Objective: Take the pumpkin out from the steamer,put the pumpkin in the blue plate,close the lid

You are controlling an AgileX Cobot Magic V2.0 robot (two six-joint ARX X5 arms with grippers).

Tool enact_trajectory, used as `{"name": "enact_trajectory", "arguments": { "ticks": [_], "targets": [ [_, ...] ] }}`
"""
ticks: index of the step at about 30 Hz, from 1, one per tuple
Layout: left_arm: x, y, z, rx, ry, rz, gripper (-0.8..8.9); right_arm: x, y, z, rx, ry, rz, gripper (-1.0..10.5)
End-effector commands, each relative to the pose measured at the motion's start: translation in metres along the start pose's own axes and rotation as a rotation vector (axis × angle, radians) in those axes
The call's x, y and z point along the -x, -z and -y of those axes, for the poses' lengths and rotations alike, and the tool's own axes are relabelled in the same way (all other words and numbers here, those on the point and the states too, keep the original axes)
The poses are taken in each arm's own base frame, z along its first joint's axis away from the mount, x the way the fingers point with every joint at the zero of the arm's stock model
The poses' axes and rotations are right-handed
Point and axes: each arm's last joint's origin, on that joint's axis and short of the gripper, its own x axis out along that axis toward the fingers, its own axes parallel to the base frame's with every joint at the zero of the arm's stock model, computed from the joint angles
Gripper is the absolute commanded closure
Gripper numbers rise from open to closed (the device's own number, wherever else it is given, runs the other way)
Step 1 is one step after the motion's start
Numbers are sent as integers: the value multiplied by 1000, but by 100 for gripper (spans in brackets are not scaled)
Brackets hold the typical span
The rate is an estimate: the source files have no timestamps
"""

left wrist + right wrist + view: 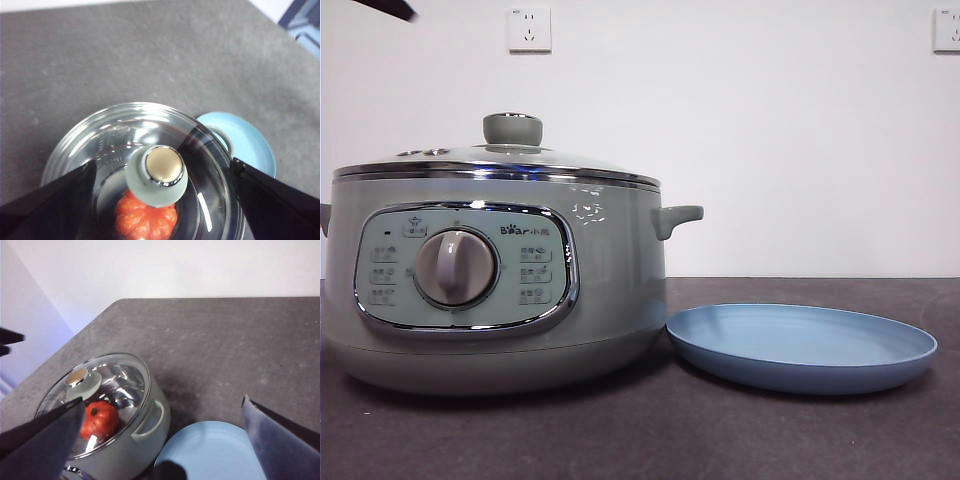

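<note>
The steamer [610, 290] stands at the left of the dark table with the glass lid [550, 158] on it. The lid's pale green knob [512, 128] points up. The pumpkin [145, 220] lies inside and shows through the glass; it also shows in the right wrist view [100, 420]. The blue plate [800, 345] lies empty just right of the steamer. My left gripper [163, 164] hangs open above the lid, higher than the knob [157, 175] and to its left, not touching it. My right gripper [162, 401] is open and empty, high above the plate [210, 450].
A black arm tip [388, 8] shows at the top left corner of the front view. The steamer's side handle [678, 217] sticks out toward the plate. A white wall with two sockets [529, 29] stands behind the table.
</note>
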Motion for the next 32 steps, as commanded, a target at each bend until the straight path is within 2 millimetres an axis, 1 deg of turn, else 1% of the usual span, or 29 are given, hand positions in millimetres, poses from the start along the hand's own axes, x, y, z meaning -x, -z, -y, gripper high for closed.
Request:
{"name": "enact_trajectory", "arguments": {
  "ticks": [1,5,8,11,14,18,19,20,22,23,25,32],
  "targets": [
    [-22,-4,5,-37,-8,-76,366,0,1,0,-13,-2,-12,382],
    [-53,-5,9,-69,-44,-186,366,0,4,0,-27,1,-36,382],
    [-73,-2,12,-87,-55,-233,366,0,6,0,-38,2,-53,382],
    [-88,2,13,-95,-68,-279,366,0,6,0,-43,3,-61,382],
    [-99,6,13,-104,-72,-312,366,0,7,0,-44,3,-63,383],
    [-105,8,15,-128,-65,-331,380,0,7,0,-44,3,-64,383],
    [-106,8,16,-130,-66,-332,399,0,7,0,-44,3,-64,383],
    [-106,9,16,-133,-64,-332,460,0,7,0,-44,3,-64,383],
    [-106,9,18,-140,-62,-335,600,0,7,0,-44,3,-64,383],
    [-106,9,18,-148,-60,-337,692,0,7,0,-44,3,-64,383],
    [-106,10,17,-164,-63,-342,822,0,7,0,-44,3,-64,383],
    [-106,8,17,-199,-73,-327,822,0,7,0,-44,3,-64,383]
  ]
}}
